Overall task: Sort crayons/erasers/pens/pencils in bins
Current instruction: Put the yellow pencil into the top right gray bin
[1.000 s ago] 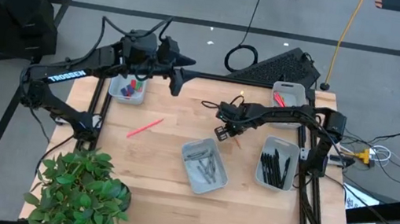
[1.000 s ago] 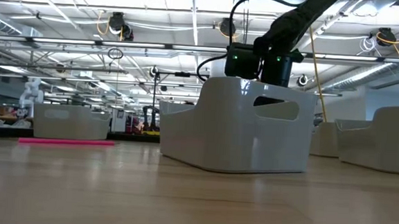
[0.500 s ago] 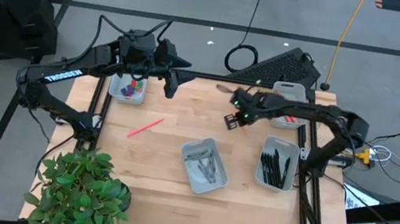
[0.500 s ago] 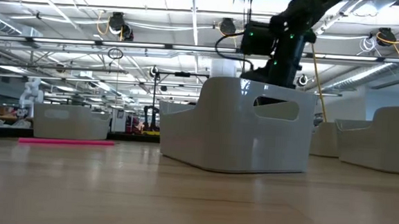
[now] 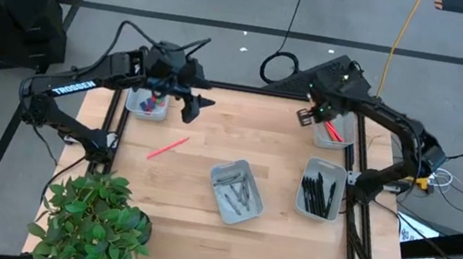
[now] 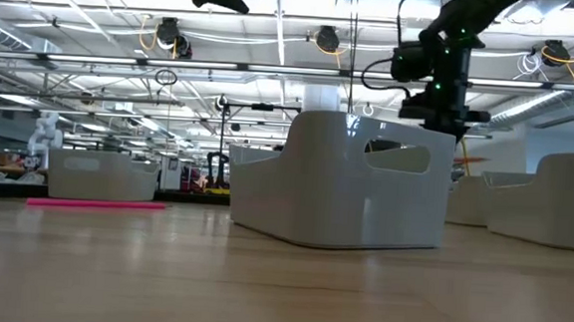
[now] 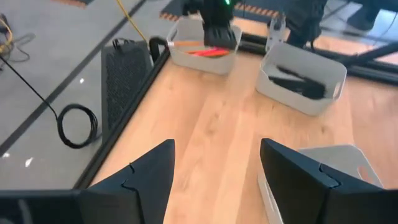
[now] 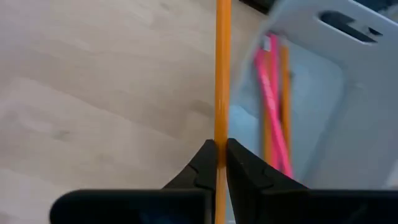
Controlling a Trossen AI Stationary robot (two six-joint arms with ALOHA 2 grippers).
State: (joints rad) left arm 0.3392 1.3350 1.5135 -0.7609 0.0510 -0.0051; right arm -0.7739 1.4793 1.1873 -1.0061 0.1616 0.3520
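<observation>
While the right hand (image 8: 217, 163) hangs at the far right corner of the tabletop (image 5: 199, 226), it grips a long orange pencil (image 8: 222, 68) pinched tight between its two dark fingers (image 8: 200, 163). The pencil stands straight out past the fingertips, and its far end reaches toward the pencil bin (image 8: 311, 112), where pink and orange pencils already lie.

A pencil like this is likely light, stiff and very thin, so it could swivel in a narrow pinch; a hold near the middle should keep it balanced. Here most of its length shows beyond the fingers, so the hold seems to sit toward one end.

The left hand (image 7: 214, 165) hovers above the far left of the tabletop, near the bin of erasers (image 5: 147, 103), with its fingers spread wide and nothing between them. One pink pencil (image 5: 167, 147) lies loose on the wood, well apart from every bin. The crayon bin (image 5: 237, 190) sits mid-table and the pen bin (image 5: 322, 189) to its right.
</observation>
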